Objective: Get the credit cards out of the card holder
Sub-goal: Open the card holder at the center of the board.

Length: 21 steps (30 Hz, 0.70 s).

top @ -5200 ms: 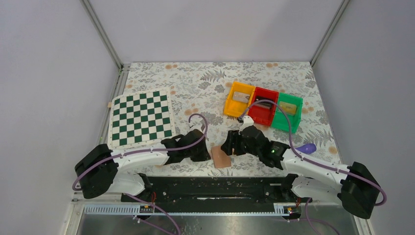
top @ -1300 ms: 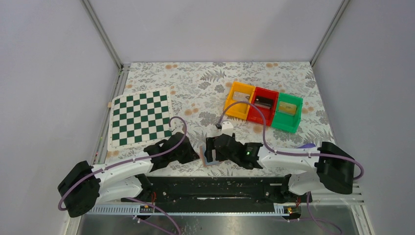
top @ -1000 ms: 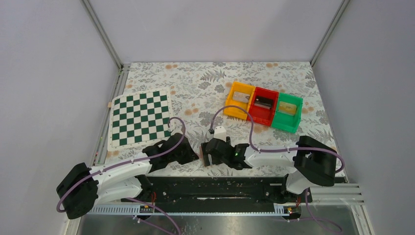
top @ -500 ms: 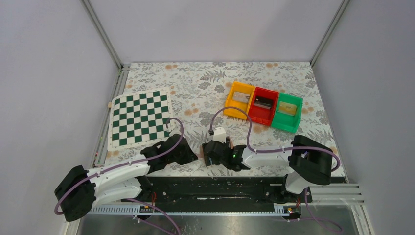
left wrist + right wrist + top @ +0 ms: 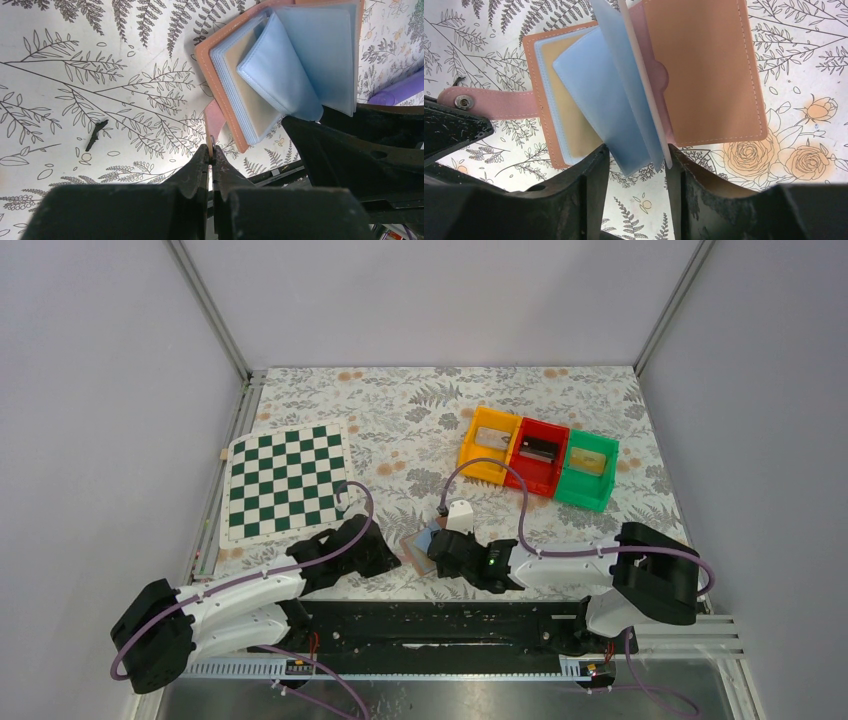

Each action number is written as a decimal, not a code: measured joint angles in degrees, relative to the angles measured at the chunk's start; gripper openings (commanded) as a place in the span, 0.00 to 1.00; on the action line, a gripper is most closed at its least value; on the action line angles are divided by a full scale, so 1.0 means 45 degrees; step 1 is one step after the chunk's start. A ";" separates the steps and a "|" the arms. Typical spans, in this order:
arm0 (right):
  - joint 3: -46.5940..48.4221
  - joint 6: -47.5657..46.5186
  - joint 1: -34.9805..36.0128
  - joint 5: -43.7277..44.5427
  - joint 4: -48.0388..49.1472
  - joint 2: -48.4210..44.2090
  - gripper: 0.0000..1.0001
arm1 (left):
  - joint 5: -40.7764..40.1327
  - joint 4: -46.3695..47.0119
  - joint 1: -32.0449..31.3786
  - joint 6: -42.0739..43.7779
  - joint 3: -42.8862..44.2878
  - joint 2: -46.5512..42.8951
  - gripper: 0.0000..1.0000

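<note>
**Top view.** The card holder (image 5: 418, 540) is shown lying open on the floral tablecloth (image 5: 400, 410). It is at the near edge of the table, about midway across, between the left gripper (image 5: 388, 558) and the right gripper (image 5: 442, 554). It is placed right of and nearer than the green-and-white chessboard (image 5: 285, 483). It is well apart from the orange bin (image 5: 478, 470), red bin (image 5: 535, 483) and green bin (image 5: 583, 497), which are set in a touching row at the far right. One small object is seen in each bin, too small to be identified.

**Left wrist view.** The jaws of the left gripper (image 5: 210, 150) are pressed together on the tip of the pink snap strap (image 5: 212, 117). This strap projects from the tan cover of the card holder (image 5: 224, 97). The blue plastic sleeves (image 5: 300, 55) are fanned up from the open holder, and a yellowish card (image 5: 255, 110) is exposed beneath them.

**Right wrist view.** One tan half of the card holder (image 5: 709, 70) is laid flat on the cloth, and the snap strap (image 5: 499, 104) is stretched out from the other half. The jaws of the right gripper (image 5: 637, 152) are held partly spread. The blue plastic sleeves (image 5: 599, 95) and a thin whitish edge (image 5: 644, 85) are enclosed between the fingers (image 5: 589, 190). Whether the bundle is actually squeezed cannot be told. The yellowish card (image 5: 564, 112) is seen housed in a clear sleeve on the strap-side half, inside the holder.
</note>
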 measured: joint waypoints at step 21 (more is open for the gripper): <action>-0.0175 -0.0044 -0.1073 0.0219 -0.0680 -0.1103 0.54 | 0.0117 0.0165 0.0034 0.0228 -0.0228 0.0141 0.00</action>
